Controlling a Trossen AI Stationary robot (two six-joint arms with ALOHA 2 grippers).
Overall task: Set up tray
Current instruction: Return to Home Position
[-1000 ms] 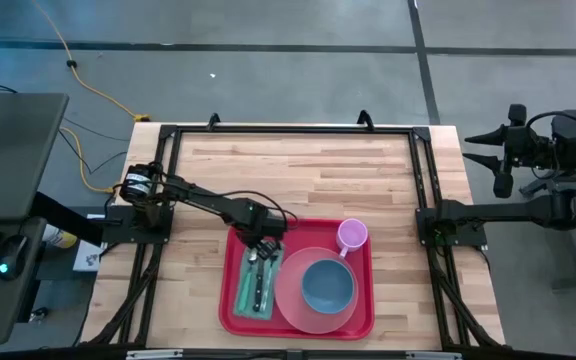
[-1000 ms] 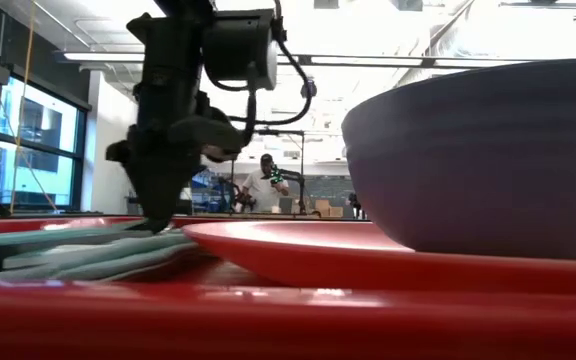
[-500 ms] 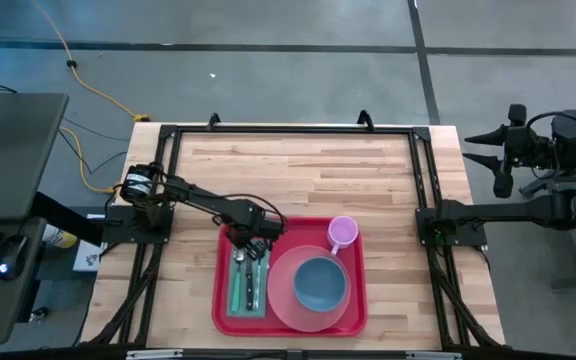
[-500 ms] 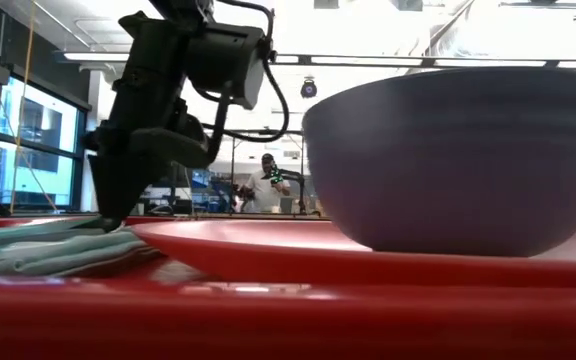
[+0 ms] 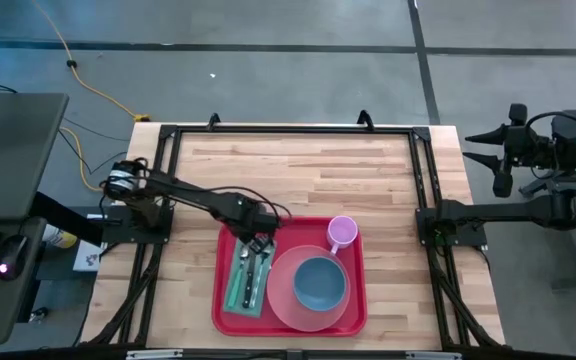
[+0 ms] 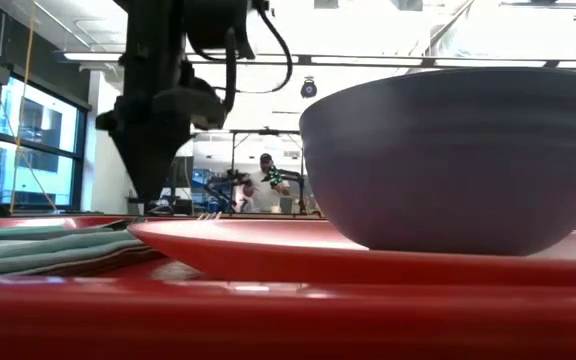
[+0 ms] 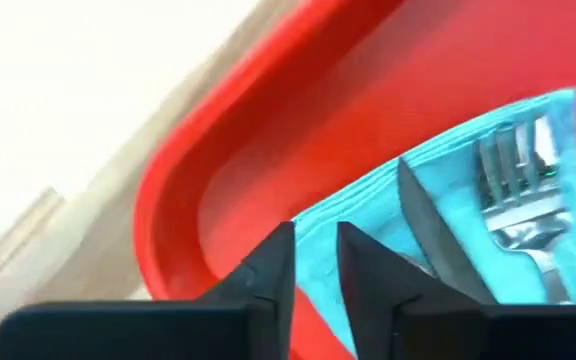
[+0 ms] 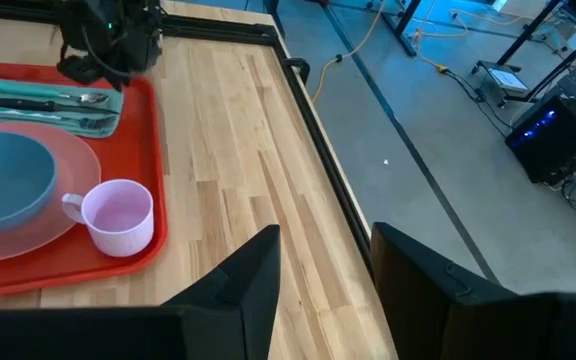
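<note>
The red tray [image 5: 358,272] lies at the table's near middle. On it, a round pink plate [image 5: 283,300] bears a blue bowl [image 5: 318,283]. A pink cup [image 5: 341,233] stands at the tray's far right. A teal napkin [image 5: 238,290] with a fork and knife [image 5: 252,270] lies on its left side. My left gripper [image 5: 258,240] points down over the napkin's far end [image 7: 368,210], fingers a narrow gap apart. My right gripper [image 5: 478,150] waits open beyond the table's right edge. My left gripper [image 7: 315,240] comes from above at the napkin's far end and the tray floor [image 7: 268,130] beside it. The fingertips touch neither napkin nor tray.
Bare wooden tabletop [image 5: 308,170] stretches from the tray to the far edge, inside a black frame [image 5: 288,128]. In the low view the bowl [image 6: 458,160] and plate [image 6: 268,250] fill the foreground, and a person stands far back in the room.
The tray, with plate, bowl, cup and napkin, slid a short way toward the table's left along with my left gripper, then stayed put. The left gripper, tilted before, now stands upright over the napkin's far end. The right arm kept still.
</note>
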